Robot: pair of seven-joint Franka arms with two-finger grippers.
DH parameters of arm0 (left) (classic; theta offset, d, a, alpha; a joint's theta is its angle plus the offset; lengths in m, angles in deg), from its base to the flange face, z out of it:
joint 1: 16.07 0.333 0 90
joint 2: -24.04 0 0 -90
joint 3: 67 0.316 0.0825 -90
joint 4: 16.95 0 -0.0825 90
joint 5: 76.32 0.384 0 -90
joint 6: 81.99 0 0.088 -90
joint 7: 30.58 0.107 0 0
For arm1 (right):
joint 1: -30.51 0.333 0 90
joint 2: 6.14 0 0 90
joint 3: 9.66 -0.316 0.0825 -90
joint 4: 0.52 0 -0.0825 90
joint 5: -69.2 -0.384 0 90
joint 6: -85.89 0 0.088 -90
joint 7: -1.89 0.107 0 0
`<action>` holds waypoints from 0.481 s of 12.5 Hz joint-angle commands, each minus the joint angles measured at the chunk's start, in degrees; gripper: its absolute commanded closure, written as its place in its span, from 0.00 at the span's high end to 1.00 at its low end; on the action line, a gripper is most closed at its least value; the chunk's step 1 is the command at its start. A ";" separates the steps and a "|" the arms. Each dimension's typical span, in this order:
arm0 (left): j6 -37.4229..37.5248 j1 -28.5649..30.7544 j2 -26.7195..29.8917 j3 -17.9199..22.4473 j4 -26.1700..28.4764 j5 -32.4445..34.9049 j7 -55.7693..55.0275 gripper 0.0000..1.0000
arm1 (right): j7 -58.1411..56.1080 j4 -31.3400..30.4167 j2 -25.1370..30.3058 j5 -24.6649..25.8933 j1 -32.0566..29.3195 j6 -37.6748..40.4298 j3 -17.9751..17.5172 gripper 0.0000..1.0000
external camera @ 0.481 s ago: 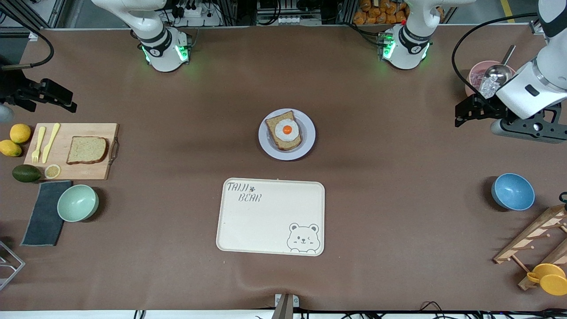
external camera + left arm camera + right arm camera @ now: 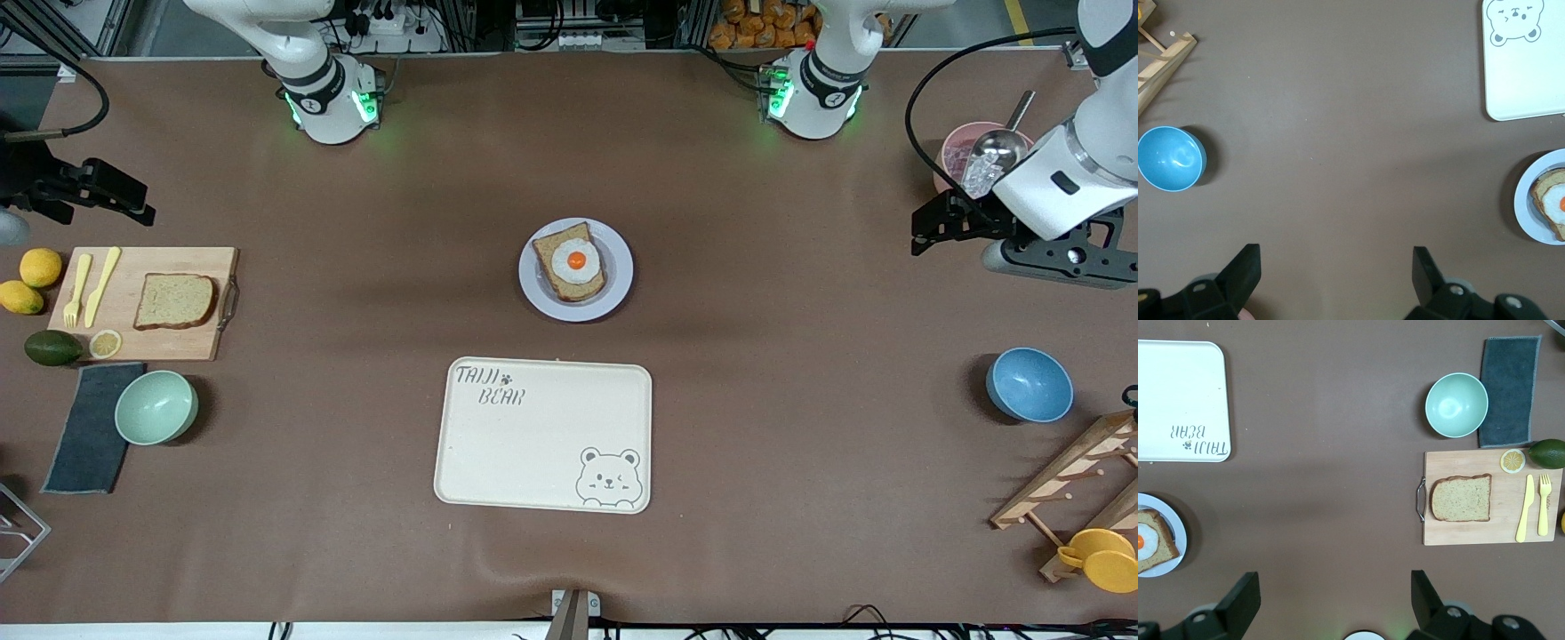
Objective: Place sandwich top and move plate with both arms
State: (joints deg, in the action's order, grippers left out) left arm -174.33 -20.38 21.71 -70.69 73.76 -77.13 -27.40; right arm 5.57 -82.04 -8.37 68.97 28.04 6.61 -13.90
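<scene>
The sandwich top [image 2: 175, 300] lies flat on the cutting board [image 2: 142, 303] at the right arm's end of the table. It is probably light and soft – best pinched across its crust edges. The plate [image 2: 576, 269] sits mid-table – stiff, to take at the rim. Right gripper [image 2: 1331, 600] and left gripper [image 2: 1336, 277] wait with jaws spread, holding nothing.

Robot lab, two arms [image 2: 302, 53] bolted to table [image 2: 756, 400], cables, alu framing

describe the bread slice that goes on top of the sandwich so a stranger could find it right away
Look at the wooden cutting board at the right arm's end of the table. The sandwich top lies flat on it, beside the yellow fork and yellow knife. It is plain brown bread with a darker crust and nothing on it, unlike the egg-topped slice on the plate mid-table.
</scene>
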 commanded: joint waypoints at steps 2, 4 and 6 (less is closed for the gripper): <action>-0.12 0.61 -0.92 -0.35 0.34 -1.39 -0.36 1.00 | -0.52 -0.13 -0.67 0.59 0.19 1.15 0.28 1.00; -0.20 0.79 -1.01 -0.35 0.52 -1.39 -0.19 1.00 | -0.60 -1.63 -0.59 0.59 0.10 1.24 1.07 1.00; -0.20 0.79 -1.01 -0.35 1.13 -1.39 -0.10 1.00 | -2.61 -4.78 -0.59 0.06 0.18 -0.16 4.92 1.00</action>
State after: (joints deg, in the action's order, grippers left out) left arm -174.33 -20.19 20.19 -70.68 74.05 -77.42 -27.40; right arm 5.32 -84.14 -9.18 68.98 28.08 7.51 -12.09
